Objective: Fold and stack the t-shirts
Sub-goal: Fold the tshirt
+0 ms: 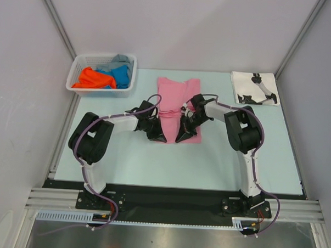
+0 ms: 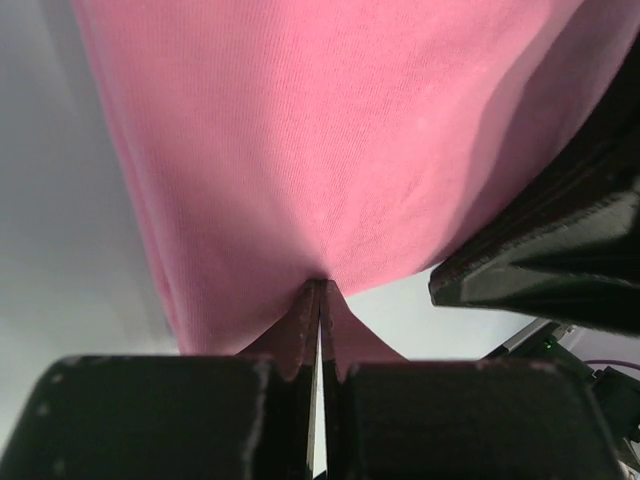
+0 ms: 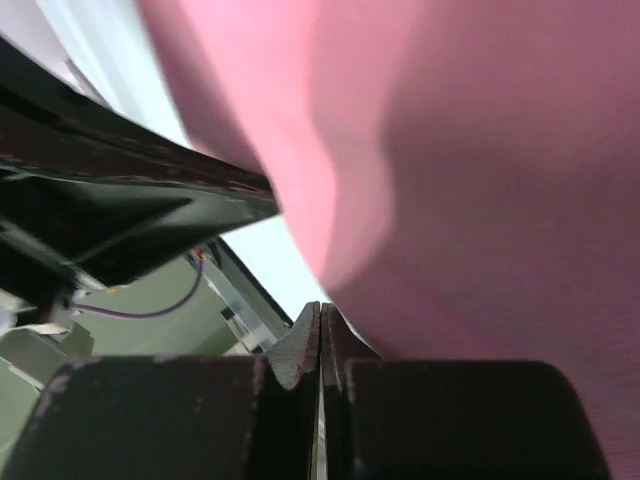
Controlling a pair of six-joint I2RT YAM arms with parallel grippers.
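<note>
The pink t-shirt (image 1: 178,91) lay flat about the middle of the tabletop (image 1: 235,154), nearer the far edge than the near one, laid out as a long narrow strip running from far to near. Both claws were down at its near hem, close together: the left claw (image 1: 160,139) at the near left corner of the cloth, the right claw (image 1: 180,139) just beside it, further along the same hem, with a little pink showing beyond it on the right. From the left wrist, the fingers (image 2: 295,335) were pressed together with a pucker of pink cloth pinched in their tips, and the rest of the shirt spread away above them. From the right wrist it looked the same, the fingers (image 3: 295,350) tight together and the hem caught at their tips beside a soft fold. The shirt was plain pink with a fine knit, and a rumpled band crossed it about halfway along. In the far left corner a white basket (image 1: 130,73) held an orange t-shirt (image 1: 88,78), a blue t-shirt (image 1: 121,75) and a grey t-shirt (image 1: 120,60) in a heap, and a folded white t-shirt (image 1: 244,83) with black print lay in the far right corner
</note>
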